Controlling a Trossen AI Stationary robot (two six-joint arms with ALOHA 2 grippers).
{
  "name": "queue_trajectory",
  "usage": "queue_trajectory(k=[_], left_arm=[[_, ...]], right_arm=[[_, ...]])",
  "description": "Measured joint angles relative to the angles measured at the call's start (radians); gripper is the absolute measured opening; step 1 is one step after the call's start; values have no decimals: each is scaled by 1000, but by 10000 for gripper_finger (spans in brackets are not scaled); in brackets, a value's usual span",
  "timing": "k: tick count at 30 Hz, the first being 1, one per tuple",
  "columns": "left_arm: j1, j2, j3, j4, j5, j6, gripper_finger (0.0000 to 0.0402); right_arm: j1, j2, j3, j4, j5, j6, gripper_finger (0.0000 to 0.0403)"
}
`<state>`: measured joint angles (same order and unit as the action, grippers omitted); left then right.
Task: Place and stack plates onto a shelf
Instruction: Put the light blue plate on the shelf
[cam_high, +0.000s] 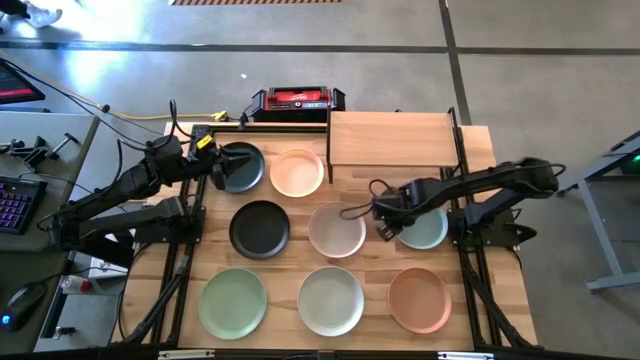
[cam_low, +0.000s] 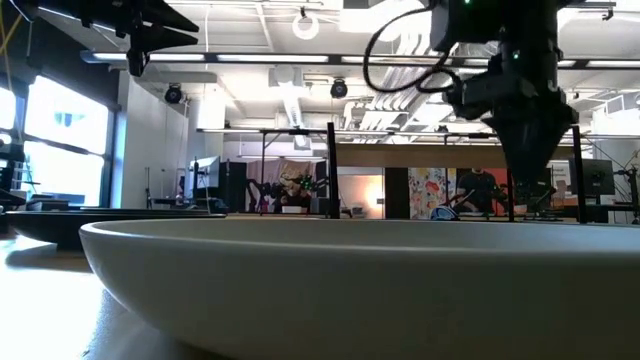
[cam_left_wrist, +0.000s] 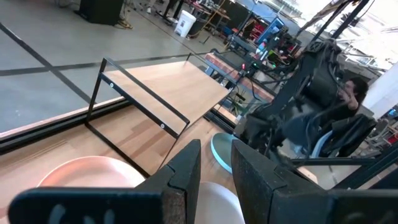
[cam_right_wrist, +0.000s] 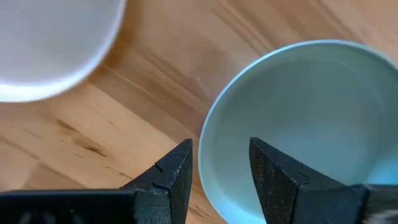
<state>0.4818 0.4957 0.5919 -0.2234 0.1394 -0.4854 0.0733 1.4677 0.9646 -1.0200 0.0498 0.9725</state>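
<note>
My right arm reaches in from the side of the counter (cam_high: 300, 228), bent at the elbow, with its wrist tipped down. The right gripper (cam_right_wrist: 219, 163) hangs right over the left edge of the grey-blue plate (cam_right_wrist: 311, 124). Its jaws are partly open, one tip outside the rim and one inside. They do not touch the rim.

My left arm stretches across the far left corner of the counter. The left gripper (cam_high: 222, 166) sits over the dark plate (cam_high: 240, 168) there. Its jaws show a narrow gap with nothing in it.

The shelf (cam_high: 390, 138) stands at the far right of the counter, and I see nothing on its board. From the shelf, the grey-blue plate is the closest on the right side, just in front of it. The cream plate (cam_high: 297, 172) lies just beside the shelf's left edge. The pale pink plate (cam_high: 336, 229) lies in front of the shelf, left of the grey-blue plate, with a clear gap between those two.

Farther from the shelf come the black plate (cam_high: 260, 228), then the front row: the light green plate (cam_high: 233, 302), the off-white plate (cam_high: 331, 299) and the salmon plate (cam_high: 419, 298). Small strips of bare wood show between them. Left of the shelf, off the counter, sits a red-and-black box (cam_high: 297, 100).
</note>
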Motion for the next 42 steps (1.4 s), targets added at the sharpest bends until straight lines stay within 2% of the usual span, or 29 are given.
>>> queue_trajectory(k=[19, 34, 38, 42], left_arm=[[0, 0, 0, 0, 0, 0, 78], [0, 0, 0, 0, 0, 0, 78], [0, 0, 0, -1, 0, 0, 78], [0, 0, 0, -1, -1, 0, 78]], right_arm=[[87, 219, -1, 34, 2, 42, 138], [94, 255, -22, 99, 14, 41, 136], [93, 253, -29, 109, 3, 40, 115], [94, 253, -28, 117, 0, 19, 72]])
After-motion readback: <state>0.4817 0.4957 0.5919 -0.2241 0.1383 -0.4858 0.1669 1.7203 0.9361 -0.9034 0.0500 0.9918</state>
